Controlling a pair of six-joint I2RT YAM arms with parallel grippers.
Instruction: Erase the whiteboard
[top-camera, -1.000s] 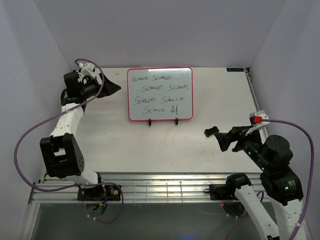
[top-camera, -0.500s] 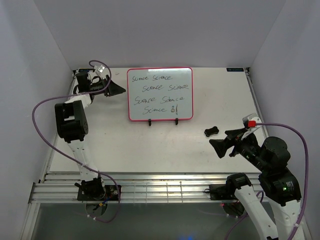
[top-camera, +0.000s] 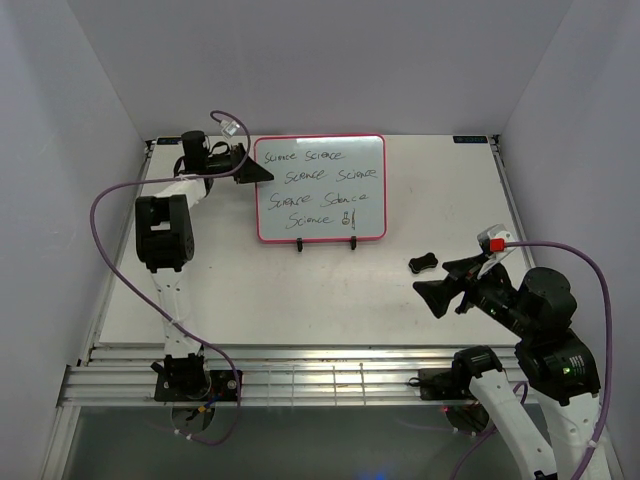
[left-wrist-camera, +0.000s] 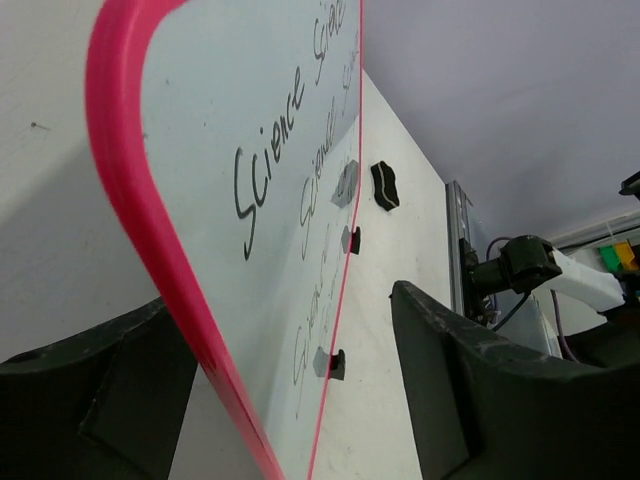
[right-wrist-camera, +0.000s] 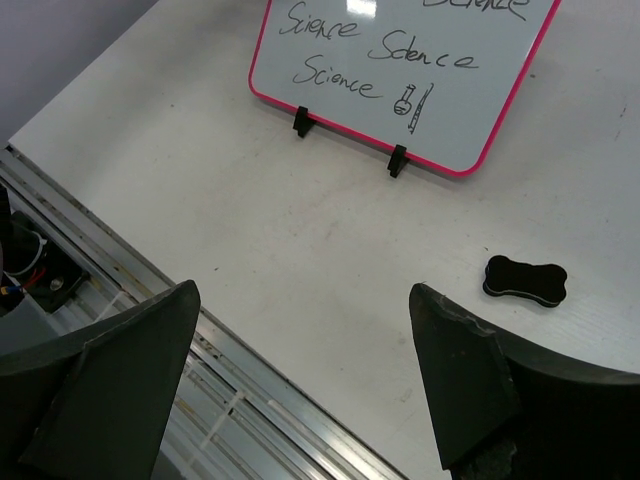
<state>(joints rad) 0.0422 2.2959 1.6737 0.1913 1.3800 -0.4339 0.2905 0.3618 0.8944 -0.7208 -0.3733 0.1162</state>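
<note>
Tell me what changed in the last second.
The left gripper swung right to the left edge of the whiteboard; its open jaws now straddle the pink frame without clamping. The right gripper edged slightly left, open. The whiteboard, its writing and the eraser stayed put.

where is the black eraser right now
In the top view the eraser lies on the table, right side, just ahead of the right arm's fingers and off the whiteboard's lower right corner, touching neither.
</note>
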